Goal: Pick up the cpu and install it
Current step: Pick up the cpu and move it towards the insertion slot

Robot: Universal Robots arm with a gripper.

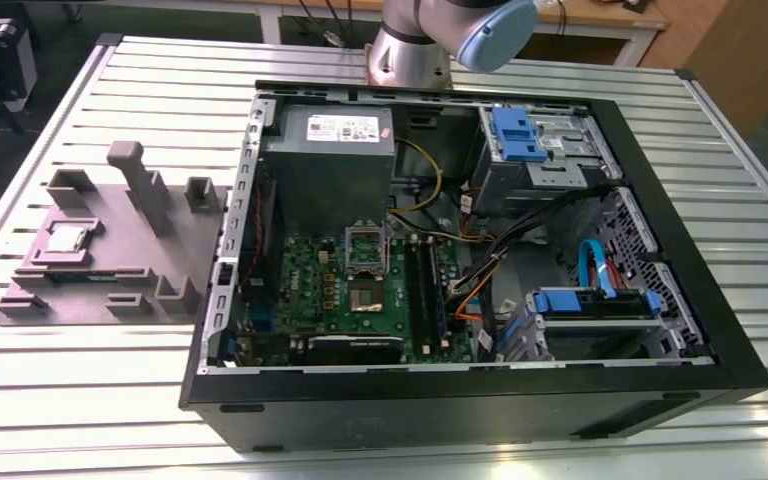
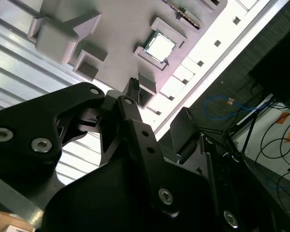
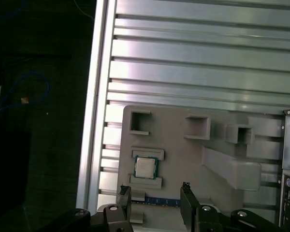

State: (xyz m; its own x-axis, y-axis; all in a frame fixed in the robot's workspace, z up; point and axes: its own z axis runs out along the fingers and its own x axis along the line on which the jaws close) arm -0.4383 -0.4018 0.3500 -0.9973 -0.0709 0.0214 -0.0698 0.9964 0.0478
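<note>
The cpu (image 1: 67,238) is a small silver-topped square chip lying flat in a pocket of the grey fixture (image 1: 104,250) on the exterior view's left. Both wrist views look down on the cpu (image 3: 145,167) (image 2: 160,47) from well above. My gripper (image 3: 155,195) (image 2: 159,104) hangs over the fixture, open, its two black fingers (image 3: 124,195) spread apart with nothing between them. It is not touching the chip. The dark socket (image 1: 368,294) sits on the green motherboard (image 1: 317,285) inside the open computer case.
The black case (image 1: 491,390) lies open on the slatted metal table (image 1: 91,400), with a grey power supply (image 1: 331,165), blue drive brackets (image 1: 518,135) and loose cables inside. The fixture has raised blocks and posts (image 1: 137,175). The arm's base (image 1: 418,50) stands behind the case.
</note>
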